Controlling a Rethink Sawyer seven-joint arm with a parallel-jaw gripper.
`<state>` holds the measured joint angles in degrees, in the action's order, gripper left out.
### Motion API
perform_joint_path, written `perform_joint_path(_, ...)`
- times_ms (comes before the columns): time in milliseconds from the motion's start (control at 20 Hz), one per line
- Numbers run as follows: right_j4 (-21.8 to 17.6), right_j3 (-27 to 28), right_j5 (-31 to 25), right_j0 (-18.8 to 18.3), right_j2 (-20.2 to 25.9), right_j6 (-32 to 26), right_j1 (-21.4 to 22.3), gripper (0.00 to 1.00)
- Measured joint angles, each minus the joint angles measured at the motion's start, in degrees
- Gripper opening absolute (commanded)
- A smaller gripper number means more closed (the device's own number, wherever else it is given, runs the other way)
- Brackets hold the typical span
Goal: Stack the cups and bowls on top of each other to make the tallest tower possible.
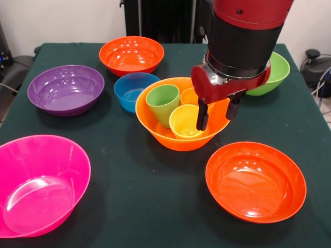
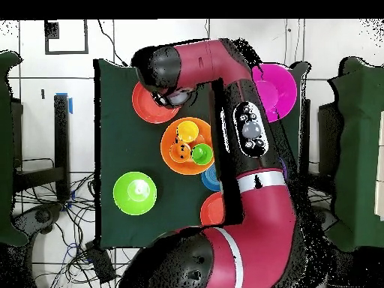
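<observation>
On the dark green tabletop [image 1: 155, 206], the large light orange plastic bowl [image 1: 176, 139] holds three small glossy tumblers: green [image 1: 162, 102], yellow [image 1: 184, 122] and orange [image 1: 189, 96]. The red-and-black gripper [image 1: 216, 114] hangs over the rim of the red-orange bowl at the front right, its black fingers [image 1: 202, 118] spread apart, gripping nothing.

Green cup [image 1: 163, 102], yellow cup [image 1: 185, 121], pink bowl [image 1: 39, 183].
</observation>
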<state>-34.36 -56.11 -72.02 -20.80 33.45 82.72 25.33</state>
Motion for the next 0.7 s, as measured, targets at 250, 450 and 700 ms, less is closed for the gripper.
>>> perform_joint_path(250,-0.11,1.8,-2.0,0.23,0.01,-1.22,0.08,1.0)
perform_joint_path(450,-0.2,2.97,-3.09,0.3,0.01,-2.25,0.32,1.0)
perform_joint_path(700,-0.37,4.76,-4.34,0.31,0.01,-3.4,0.62,1.0)
